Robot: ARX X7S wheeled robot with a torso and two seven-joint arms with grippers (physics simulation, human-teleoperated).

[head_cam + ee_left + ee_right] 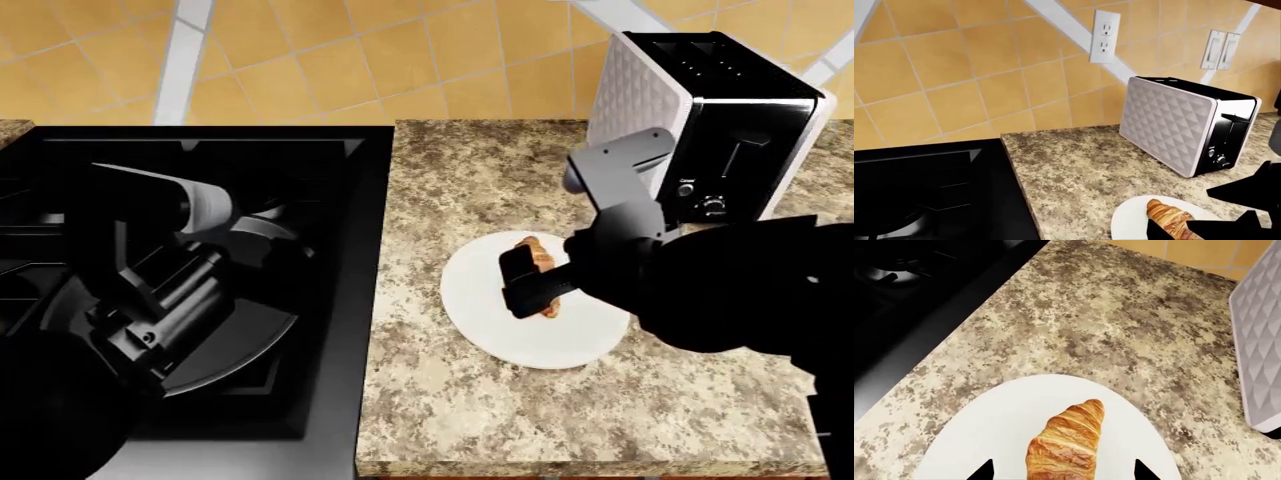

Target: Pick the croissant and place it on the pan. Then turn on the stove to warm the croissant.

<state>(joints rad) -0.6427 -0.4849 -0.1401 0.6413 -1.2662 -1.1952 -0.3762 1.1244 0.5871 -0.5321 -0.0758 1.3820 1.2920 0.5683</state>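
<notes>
The croissant (1066,442) lies on a round white plate (987,425) on the speckled counter, also in the head view as the croissant (537,256). My right gripper (1062,471) is open and low over the plate. One dark fingertip (984,471) shows on each side of the pastry, with white plate visible between tip and crust. The black stove (200,160) fills the left. On it the pan (260,340) shows as a wide grey round surface, partly hidden under my left arm. My left gripper (207,215) hovers over the stove, its jaws lost against the black.
A quilted white and black toaster (707,110) stands at the back right, close behind my right arm. A tiled wall with an outlet (1105,36) and switches (1220,49) backs the counter. The counter's left edge (587,465) is near the plate.
</notes>
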